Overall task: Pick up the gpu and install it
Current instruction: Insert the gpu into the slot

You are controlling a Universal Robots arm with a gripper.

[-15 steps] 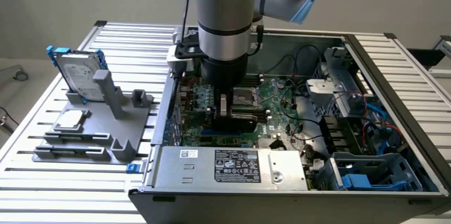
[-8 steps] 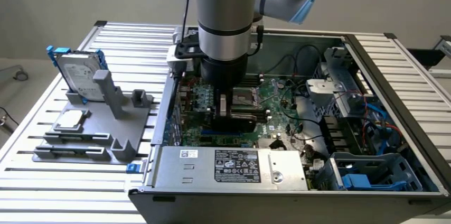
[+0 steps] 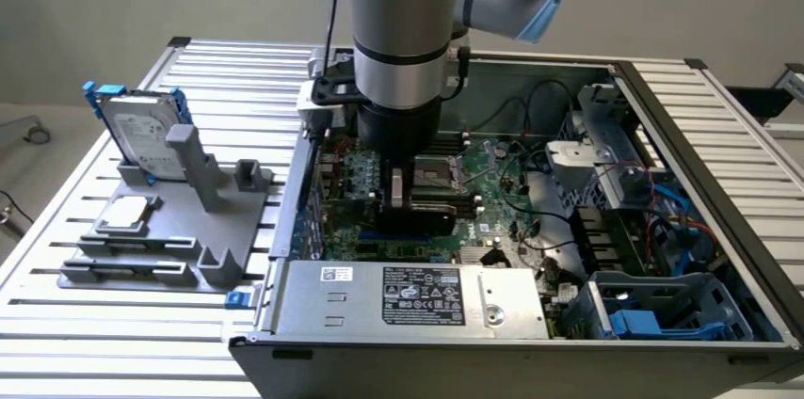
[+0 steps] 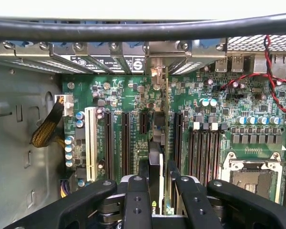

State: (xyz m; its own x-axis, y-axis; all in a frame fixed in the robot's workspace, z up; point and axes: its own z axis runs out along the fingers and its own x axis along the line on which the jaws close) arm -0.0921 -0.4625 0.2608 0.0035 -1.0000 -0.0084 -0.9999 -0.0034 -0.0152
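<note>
Tool [image 4: 158, 166] half spread, clamped on upright gpu [image 4: 156, 143], down at motherboard [image 4: 119, 95] between its long black slots [image 4: 125, 143]; seated or not, cannot tell.

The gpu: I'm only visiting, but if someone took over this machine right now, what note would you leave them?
Claw: shut on the gpu, which is held edge-on between its fingers.
Where: low inside the computer case, with the card just above the motherboard and in line with the expansion slots.
Done: the gpu is picked up and is at the slots.
Left: it cannot be told whether the card is seated in a slot; the claw has not let go.
</note>
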